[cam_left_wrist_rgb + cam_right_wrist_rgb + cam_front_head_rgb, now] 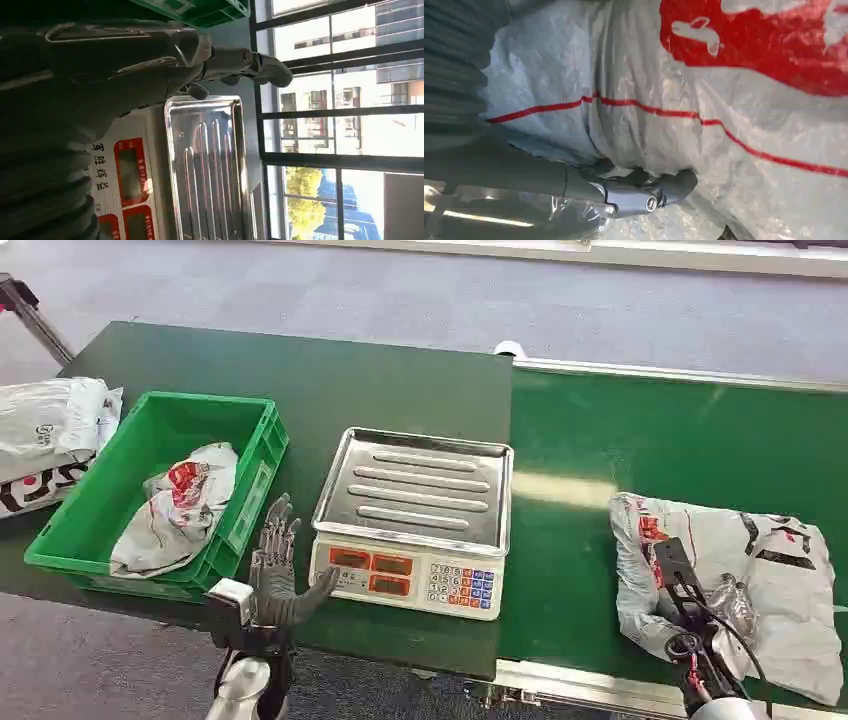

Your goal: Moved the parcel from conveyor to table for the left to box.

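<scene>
A white plastic parcel (pixel 770 580) with red and black print lies on the green conveyor belt (pixel 650 440) at the right. My right hand (pixel 700 615) rests on the parcel's near left part. In the right wrist view its thumb (pixel 639 195) digs into a fold of the parcel (pixel 724 100), so the hand grips the wrap. My left hand (pixel 275 565) hovers over the table's front edge with its fingers spread and nothing in it, between the green crate (pixel 255 490) and the scale. The thumb (pixel 250 62) points toward the scale's display panel.
A scale (pixel 415 530) with a steel tray and keypad stands mid-table on the dark green table (pixel 330 380). The crate holds another white parcel (pixel 180 505). More white bags (pixel 45 435) lie at the far left. A metal rail (pixel 560 680) edges the conveyor's front.
</scene>
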{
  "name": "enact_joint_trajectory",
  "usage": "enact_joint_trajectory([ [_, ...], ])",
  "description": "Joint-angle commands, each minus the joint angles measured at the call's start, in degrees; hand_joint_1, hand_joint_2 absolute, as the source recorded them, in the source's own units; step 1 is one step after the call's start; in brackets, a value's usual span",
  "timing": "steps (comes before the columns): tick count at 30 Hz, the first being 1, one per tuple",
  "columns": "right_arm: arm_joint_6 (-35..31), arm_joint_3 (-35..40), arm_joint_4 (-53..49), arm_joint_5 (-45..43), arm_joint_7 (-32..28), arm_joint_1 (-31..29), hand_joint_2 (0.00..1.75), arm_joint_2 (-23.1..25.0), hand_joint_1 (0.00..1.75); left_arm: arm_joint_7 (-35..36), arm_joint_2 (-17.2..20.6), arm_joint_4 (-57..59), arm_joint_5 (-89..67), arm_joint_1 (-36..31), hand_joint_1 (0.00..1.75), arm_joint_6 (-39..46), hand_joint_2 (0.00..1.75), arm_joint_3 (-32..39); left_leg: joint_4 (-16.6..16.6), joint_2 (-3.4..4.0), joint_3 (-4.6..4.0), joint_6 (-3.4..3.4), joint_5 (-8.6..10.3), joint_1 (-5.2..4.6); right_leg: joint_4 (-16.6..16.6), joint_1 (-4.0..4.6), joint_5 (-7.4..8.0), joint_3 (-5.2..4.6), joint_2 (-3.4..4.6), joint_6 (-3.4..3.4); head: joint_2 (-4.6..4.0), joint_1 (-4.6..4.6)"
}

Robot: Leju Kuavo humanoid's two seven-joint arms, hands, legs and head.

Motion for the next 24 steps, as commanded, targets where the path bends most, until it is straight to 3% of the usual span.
enact_joint_trajectory([
  [1, 4.2, -2.3, 4.1, 1.3, 0.9, -0.5, 1.75, 0.2, 1.75, 0.1, 0.1, 1.3, -0.5, -0.5, 0.0, -0.2, 1.75, 1.7, -0.1, 0.0, 0.08, 0.04, 0.03, -0.01, -0.1, 0.02, 0.02, 0.11, -0.1, -0.03, 0.0, 0.0],
  [6, 5.9, -5.2, 3.8, 0.8, -2.4, -1.1, 1.75, 1.0, 1.75, 0.1, 0.4, -0.2, -0.5, 0.1, 0.0, -0.3, 1.75, 2.1, -0.1, 0.1, 0.1, 0.02, 0.01, -0.01, -0.1, 0.01, 0.03, 0.11, 0.0, -0.03, 0.0, 0.02],
  [10, 2.0, -8.5, 2.4, -0.8, -10.1, -1.7, 1.75, 2.7, 1.75, 0.1, 0.4, -1.4, -0.8, 1.2, 0.0, 0.4, 1.75, 2.1, -0.1, 0.16, 0.15, 0.0, 0.01, 0.01, -0.1, 0.03, 0.04, 0.12, 0.05, -0.06, 0.0, 0.0],
  [22, 6.1, -18.4, -4.3, -15.1, -47.9, -3.8, 1.75, 7.8, 1.75, 0.1, -0.1, -6.7, 1.3, 2.6, 0.0, -0.4, 1.75, 2.8, 0.0, 0.24, 0.01, 0.02, -0.02, -0.03, 0.0, -0.01, 0.02, -0.09, 0.17, -0.03, 0.0, -0.02],
  [23, 3.2, -18.5, -7.5, -16.5, -54.5, -3.1, 1.75, 8.9, 1.75, 0.1, -0.1, -6.6, 1.7, 2.3, 0.0, -0.9, 1.75, 3.0, 0.0, 0.27, -0.02, 0.03, -0.02, -0.02, 0.0, 0.0, 0.03, -0.1, 0.17, -0.04, 0.0, 0.02],
  [24, 4.0, -15.5, -14.7, -18.6, -54.6, -1.1, 1.75, 10.3, 1.75, 0.1, -0.2, -6.6, 1.8, 2.1, 0.0, -1.2, 1.75, 3.1, 0.0, 0.25, -0.04, 0.02, -0.02, -0.02, 0.0, 0.0, 0.03, -0.1, 0.17, -0.03, 0.0, 0.0],
])
